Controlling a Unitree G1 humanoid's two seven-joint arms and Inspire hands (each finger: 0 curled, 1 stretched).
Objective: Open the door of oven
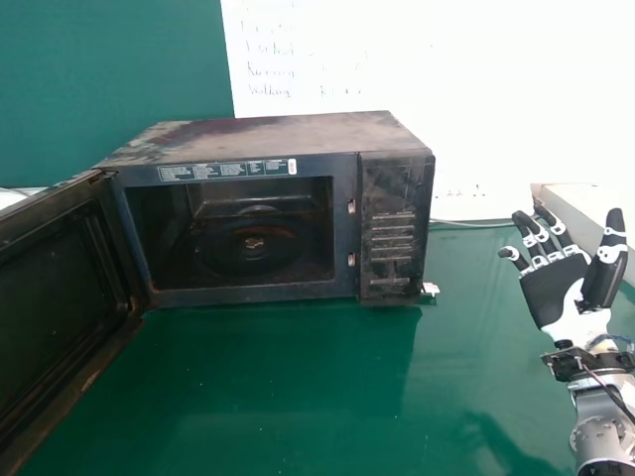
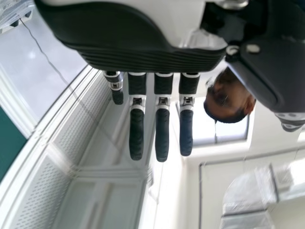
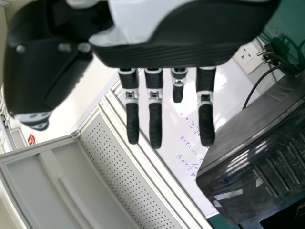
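Right robot hand stands open near the head view's right side, its dark palm turned up toward the camera, the fingers spread and slightly bent, the thumb standing apart from them; it is empty. It lies to the right of the microwave oven, well apart from it. In the left wrist view, the left robot hand is also open and empty, with its fingers extended straight and its thumb out to the side.

The microwave oven sits on the green tabletop, front toward the camera. Its door is wide open, swung out on the left-hand side and reaching past the head view's left edge. Inside the dark cavity, a small round fitting shows at the middle of the floor. The control panel is to the right of the opening, and a printed label strip runs above it. Brownish grime marks the top of the casing. A small white piece is just beside the lower right corner.

Behind the oven are a green wall and a whiteboard with handwriting. The right wrist view shows a wall socket, a black cable near the oven's casing, and a perforated panel in a pale frame.
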